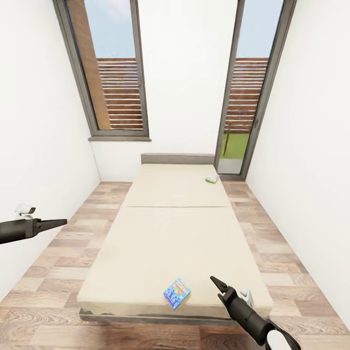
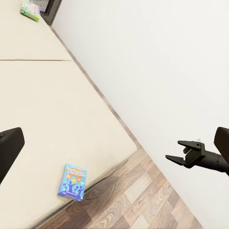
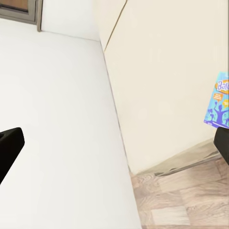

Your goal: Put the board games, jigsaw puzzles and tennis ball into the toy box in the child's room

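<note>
Blue game [image 1: 177,293] lies flat on the bed [image 1: 165,243] near the foot edge, right of centre, turned at an angle; it also shows in the left wrist view [image 2: 72,182] close to the mattress edge, and cut off at the frame edge in the right wrist view [image 3: 218,106]. Second game [image 1: 212,179], pale green, lies at the far right corner of the mattress by the headboard [image 1: 177,158], also seen at the far end in the left wrist view [image 2: 30,10]. Mattress is plain beige with one seam across the middle. Right gripper [image 1: 216,282] hovers over the foot-end right corner, just right of the blue game, not touching it; left wrist view [image 2: 175,159] shows its fingers slightly spread, nothing between them. Left gripper [image 1: 61,222] hangs off the bed's left side over the floor [image 1: 58,253], well apart from both games; fingers read as one dark wedge, so spread or pressed together, cannot tell. White walls both sides, two tall grey-framed windows [image 1: 109,73] behind the headboard.
</note>
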Available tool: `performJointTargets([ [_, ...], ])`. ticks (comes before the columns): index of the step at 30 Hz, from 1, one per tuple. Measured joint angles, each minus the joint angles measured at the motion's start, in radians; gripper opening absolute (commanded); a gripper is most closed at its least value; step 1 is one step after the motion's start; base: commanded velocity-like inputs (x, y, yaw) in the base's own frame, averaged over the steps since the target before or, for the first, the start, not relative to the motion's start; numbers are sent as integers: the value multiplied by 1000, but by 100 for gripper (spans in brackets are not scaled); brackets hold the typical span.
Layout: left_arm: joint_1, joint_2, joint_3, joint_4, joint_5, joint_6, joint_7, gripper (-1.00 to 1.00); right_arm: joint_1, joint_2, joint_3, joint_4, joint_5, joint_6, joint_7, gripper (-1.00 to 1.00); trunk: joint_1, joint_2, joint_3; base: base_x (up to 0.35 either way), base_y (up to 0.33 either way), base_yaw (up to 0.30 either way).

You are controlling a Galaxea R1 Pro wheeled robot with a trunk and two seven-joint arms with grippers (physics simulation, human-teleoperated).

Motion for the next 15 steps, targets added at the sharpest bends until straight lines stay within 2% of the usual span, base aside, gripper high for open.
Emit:
performJointTargets([
  [15,0,0,0,0,0,0,0,100,0,0,0,9,0,0,-1,100,0,0,25,0,0,0],
])
